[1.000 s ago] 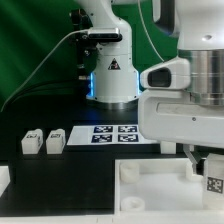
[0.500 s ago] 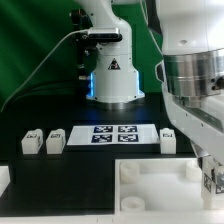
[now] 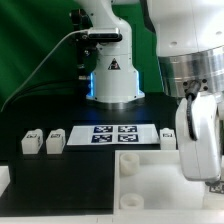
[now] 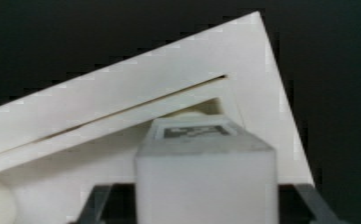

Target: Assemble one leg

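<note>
Jaws pinching leg upright, long axis vertical, tagged end down; gripper above tray corner.

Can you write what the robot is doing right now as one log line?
pincer: shut on leg | over: large white tray piece | loose legs: on table

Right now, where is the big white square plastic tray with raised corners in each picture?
Exterior view: the large white square plastic tray with raised corners lies along the lower edge, centre to the exterior view's right.
Wrist view: its corner fills the frame behind the small white tagged leg block.
Shared landmark: the black tabletop around it.
</note>
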Action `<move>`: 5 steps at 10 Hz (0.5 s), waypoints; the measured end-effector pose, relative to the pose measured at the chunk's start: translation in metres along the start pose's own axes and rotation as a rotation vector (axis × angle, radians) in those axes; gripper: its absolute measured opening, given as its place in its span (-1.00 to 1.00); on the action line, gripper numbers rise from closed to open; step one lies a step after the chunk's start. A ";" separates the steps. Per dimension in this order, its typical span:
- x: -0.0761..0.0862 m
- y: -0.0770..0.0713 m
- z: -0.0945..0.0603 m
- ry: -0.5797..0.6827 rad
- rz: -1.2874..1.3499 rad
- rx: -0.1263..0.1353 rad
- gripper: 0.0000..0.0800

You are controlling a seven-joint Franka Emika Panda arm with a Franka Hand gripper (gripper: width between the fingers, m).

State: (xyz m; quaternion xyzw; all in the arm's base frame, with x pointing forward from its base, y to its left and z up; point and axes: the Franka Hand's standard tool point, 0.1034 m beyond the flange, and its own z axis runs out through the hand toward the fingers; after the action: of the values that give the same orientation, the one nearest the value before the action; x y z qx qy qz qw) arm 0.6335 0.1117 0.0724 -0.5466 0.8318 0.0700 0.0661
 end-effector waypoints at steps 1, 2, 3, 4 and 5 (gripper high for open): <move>0.001 0.000 -0.001 0.007 0.036 0.004 -0.26; 0.000 0.001 0.000 0.016 0.014 0.003 -0.08; 0.000 0.002 0.001 0.016 -0.003 0.001 -0.08; 0.000 0.002 0.001 0.016 -0.003 0.001 0.38; -0.001 0.003 0.001 0.016 -0.005 0.000 0.38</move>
State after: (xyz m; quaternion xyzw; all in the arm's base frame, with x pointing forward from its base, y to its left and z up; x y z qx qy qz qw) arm 0.6314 0.1135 0.0712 -0.5493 0.8309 0.0655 0.0596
